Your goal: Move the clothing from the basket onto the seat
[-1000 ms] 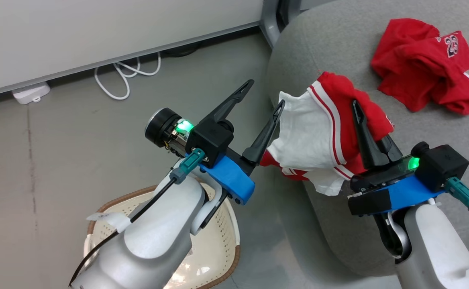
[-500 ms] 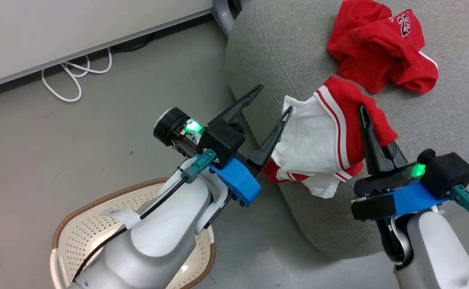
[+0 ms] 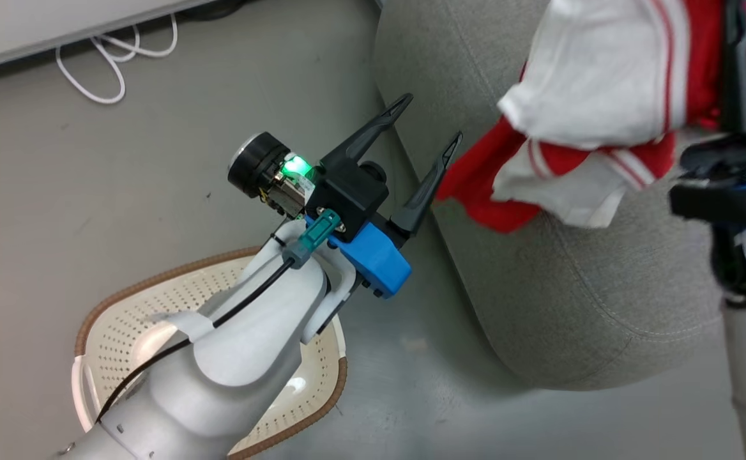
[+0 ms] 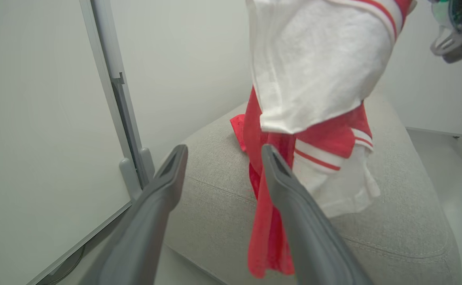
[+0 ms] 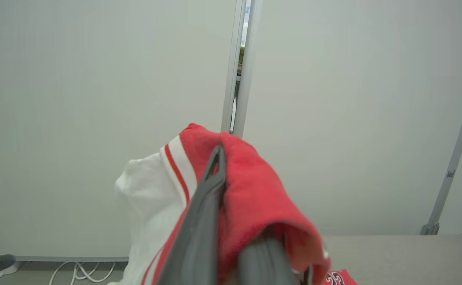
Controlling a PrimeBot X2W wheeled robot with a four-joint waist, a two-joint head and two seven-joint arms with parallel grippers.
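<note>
The red and white garment (image 3: 603, 83) with striped trim hangs from my right gripper (image 3: 740, 38), which is shut on its red part. It dangles above the grey seat (image 3: 571, 287); in the left wrist view the garment (image 4: 314, 79) droops to the seat (image 4: 393, 221). My left gripper (image 3: 432, 118) stands open beside the cloth's lower red edge, holding nothing. The cream basket (image 3: 156, 300) sits on the floor under my left forearm. A corner of a second red garment (image 5: 339, 278) lies on the seat (image 5: 405, 253).
A white cable (image 3: 105, 57) lies coiled on the floor by the wall base. Pale wall panels with a metal post (image 4: 112, 79) stand behind the seat. Bare grey floor (image 3: 92, 191) lies between basket and wall.
My right gripper has lifted the red and white garment up off the seat's edge, nearer the head camera. The head view has shifted. My left gripper stays open in much the same place.
</note>
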